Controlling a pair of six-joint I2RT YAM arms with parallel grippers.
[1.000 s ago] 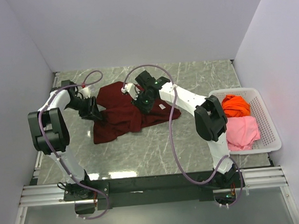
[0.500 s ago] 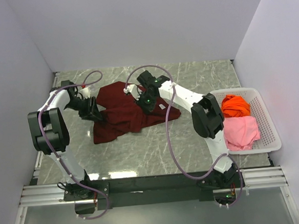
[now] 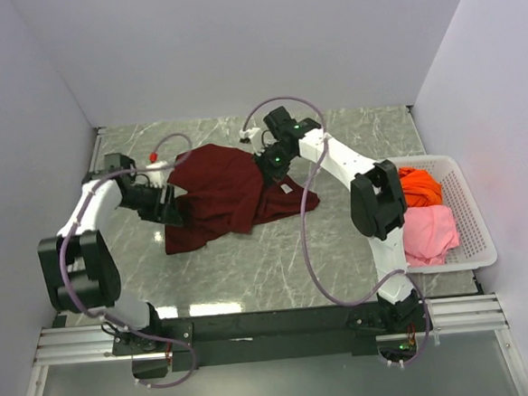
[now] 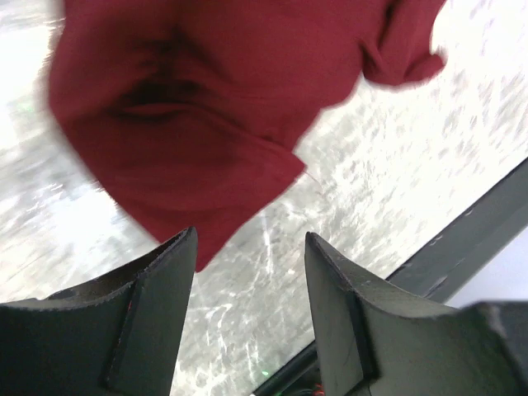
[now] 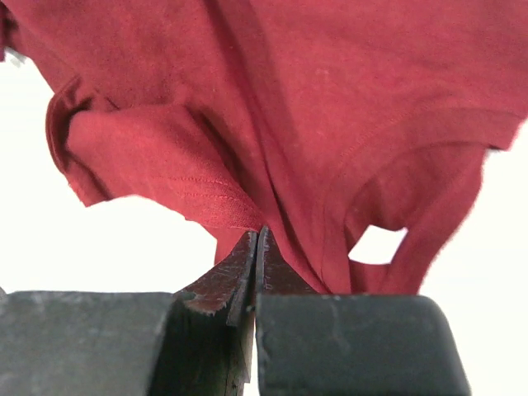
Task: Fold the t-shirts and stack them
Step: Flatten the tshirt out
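We see a plain dark maroon t-shirt at the centre of the top view. It seems a brighter red in the blurred left wrist view. At the right, a white perforated basket holds a bright orange t-shirt and a light pink t-shirt. The table is grey marble veined in white. The left arm and right arm are white and black, with a mauve cable.

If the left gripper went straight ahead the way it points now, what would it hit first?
Most likely the maroon shirt: its edge lies just ahead of the open left gripper. Depth is unclear, so it could touch the table first.
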